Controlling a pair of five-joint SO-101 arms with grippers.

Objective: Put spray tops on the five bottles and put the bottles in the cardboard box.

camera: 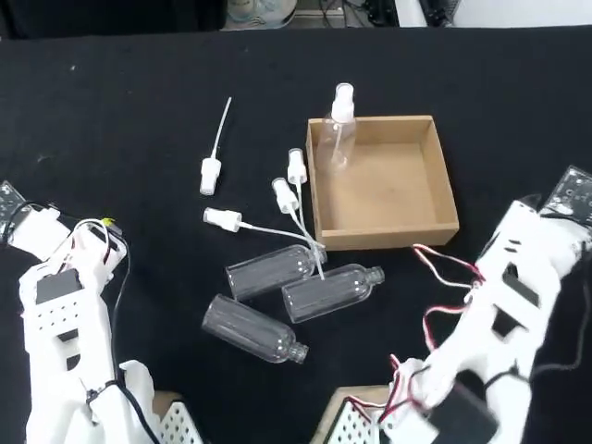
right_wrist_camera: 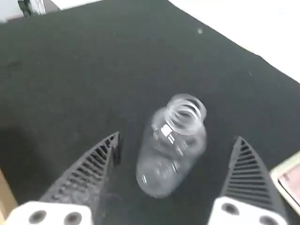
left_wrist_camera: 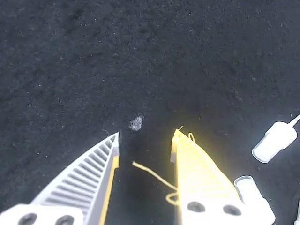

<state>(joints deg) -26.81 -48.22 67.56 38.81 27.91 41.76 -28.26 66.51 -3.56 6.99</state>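
**Step in hand (judged):** capping the second bottle. One capped bottle (camera: 340,129) already stands in the cardboard box (camera: 388,236), at its far-left corner. The box sits right of centre, toward the far edge of the table (camera: 120,83).

**Right gripper** (right_wrist_camera: 177,138): spread wide and holding nothing. An uncapped bottle (right_wrist_camera: 171,154) sits on the table between the fingers and touches neither. Its threaded neck is bare. It appears to be near the table's right edge.

**Left gripper** (left_wrist_camera: 145,136): partly open and empty, above bare table, with loose spray tops close by.

**Next move calls for:** closing the right gripper on the bottle's body below the threads, so the neck stays free. The left gripper then needs a spray top held by its head, so the dip tube can be fed into the neck.

**Count:**
- Bottles, five: one capped in the box, one at the right gripper, and three loose bottles (camera: 331,289) lying off the box's near-left corner.
- Spray tops, five: one fitted, and four loose spray tops (camera: 222,219) beside the box's left wall.
- Boxes, one.
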